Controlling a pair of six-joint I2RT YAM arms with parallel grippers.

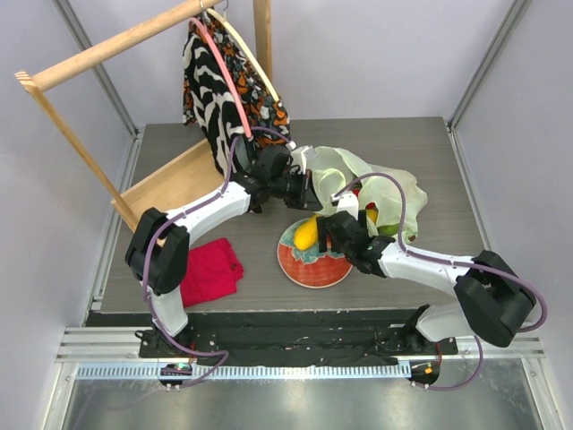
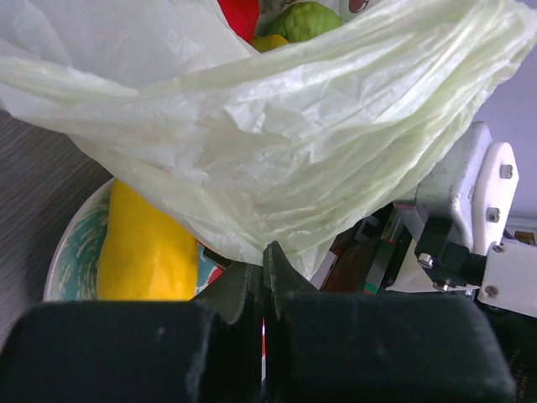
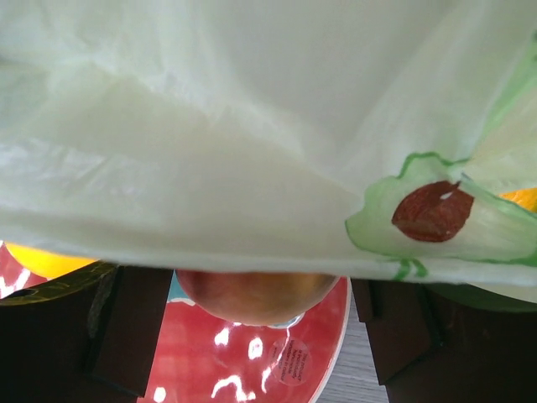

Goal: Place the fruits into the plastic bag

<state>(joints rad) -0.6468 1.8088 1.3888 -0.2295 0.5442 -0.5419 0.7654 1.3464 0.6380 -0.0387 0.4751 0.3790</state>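
On the bench (image 1: 421, 148), top view: one plastic bag (image 1: 385, 179), pale green and crumpled, toward the right rear, with red, yellow and green fruits (image 1: 372, 215) inside. One red plate (image 1: 313, 267) near the front edge at centre, with a yellow mango (image 1: 306, 233) on it. The left gripper (image 1: 315, 193) is at the bag's rim and the right gripper (image 1: 338, 224) is over the plate. One red cloth (image 1: 210, 269) at front left; two patterned garments (image 1: 224, 90) hanging at rear left.

Left wrist view: the left gripper is clenched on the bag's lower edge, with the film hanging above the mango and plate. A red pepper (image 2: 239, 13) and a green fruit (image 2: 306, 18) lie inside the bag.

Right wrist view: the right gripper's jaws are spread wide. A peach (image 3: 256, 295) sits on the plate between the fingers (image 3: 126, 327), ungripped, under the bag's film.
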